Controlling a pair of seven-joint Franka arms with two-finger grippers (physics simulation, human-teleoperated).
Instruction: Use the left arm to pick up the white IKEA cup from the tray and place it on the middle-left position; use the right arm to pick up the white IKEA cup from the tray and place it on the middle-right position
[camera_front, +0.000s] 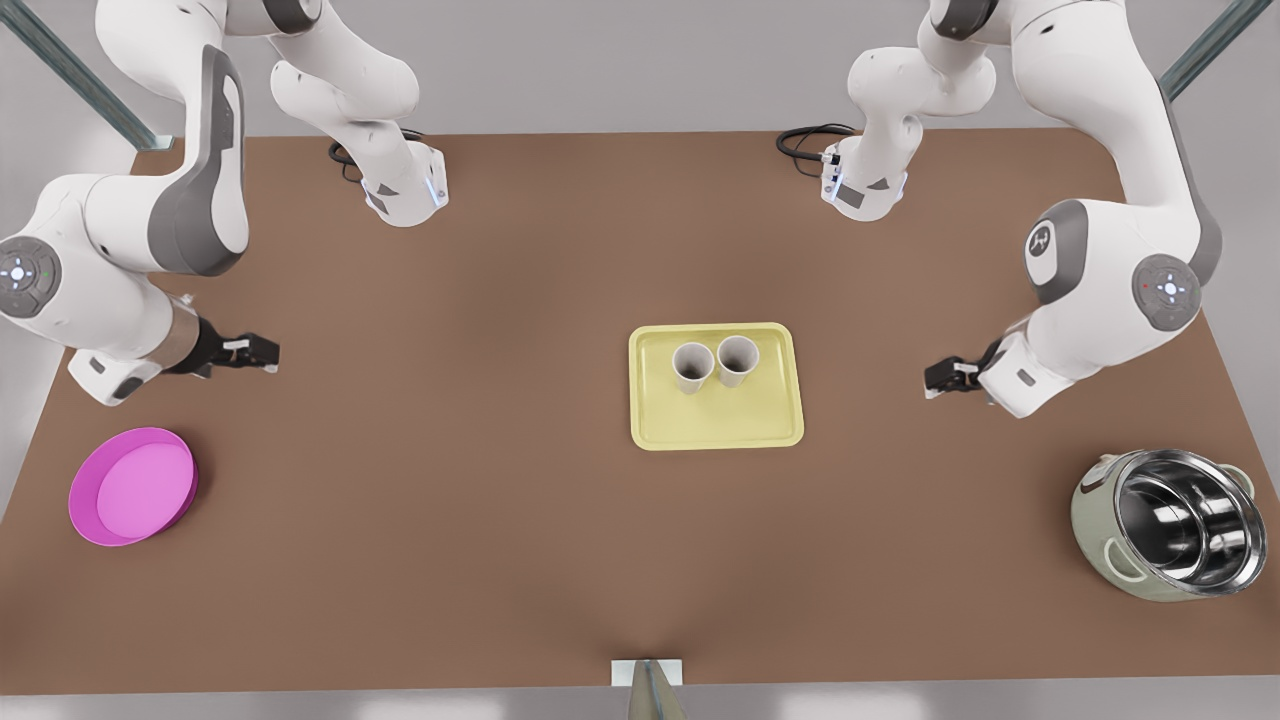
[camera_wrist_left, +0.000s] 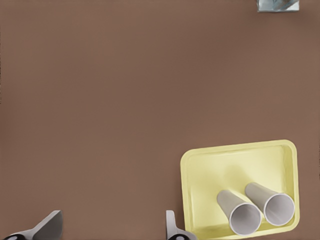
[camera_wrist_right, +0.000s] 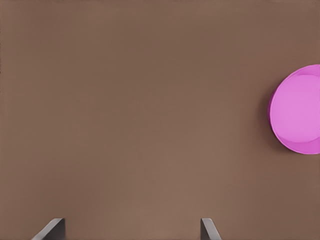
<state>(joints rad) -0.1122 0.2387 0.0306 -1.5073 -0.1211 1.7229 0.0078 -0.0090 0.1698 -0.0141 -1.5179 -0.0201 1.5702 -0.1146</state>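
A flat pale-yellow rectangular tray (camera_front: 716, 420) carries two white tapered cups (camera_front: 692, 367) (their insides look greyish, perhaps shadow). The plain brown tabletop (camera_front: 450, 450) also bears a round magenta bowl (camera_front: 133, 486) and a sage-green pot with shiny steel interior (camera_front: 1168, 524).

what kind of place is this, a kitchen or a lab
Likely a simulated robot test bench, not a kitchen: two bench-mounted arms over a plain brown table holding a yellow tray of cups, a magenta bowl and a steel pot.

The magenta bowl (camera_wrist_right: 296, 110) is cut off by the right wrist view's edge.
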